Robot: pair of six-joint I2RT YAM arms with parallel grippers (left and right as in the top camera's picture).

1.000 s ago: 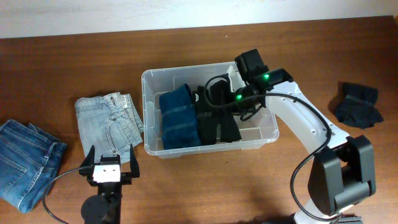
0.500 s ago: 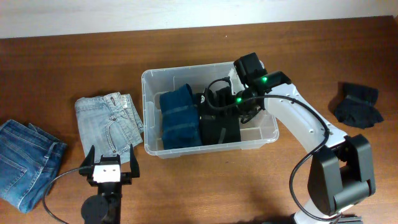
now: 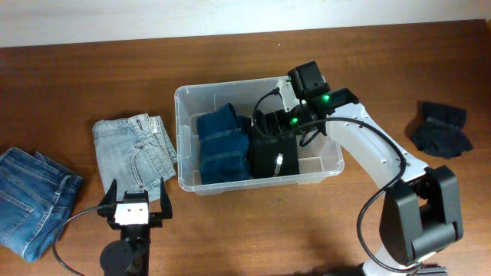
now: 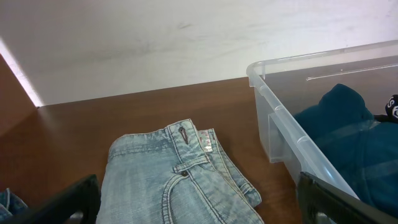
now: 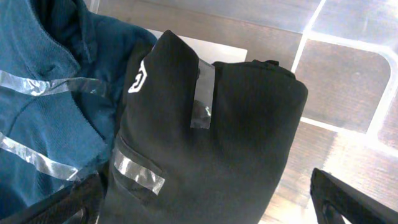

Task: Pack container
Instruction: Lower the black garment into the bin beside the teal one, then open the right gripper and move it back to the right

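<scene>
Both left pincer (image 3: 138, 198) and right pincer (image 5: 208, 199) spread; clear rolled-rim container (image 3: 230, 84) holds clothes (image 3: 222, 146).

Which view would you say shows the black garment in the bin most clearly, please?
The right wrist view: the black garment fills it, tape strips and white logo plain. Overhead, the right arm covers part of it. The left wrist view shows at most a sliver at its right edge.

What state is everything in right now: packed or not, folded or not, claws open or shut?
Container: lidless, partly filled.
Teal bundle: taped, packed.
Black bundle: taped, packed beside the teal one.
Light jeans: folded, on table.
Dark jeans: on table, unpacked.
Black cloth: crumpled, on table.
Left gripper: open, empty.
Right gripper: open, above black bundle.
</scene>
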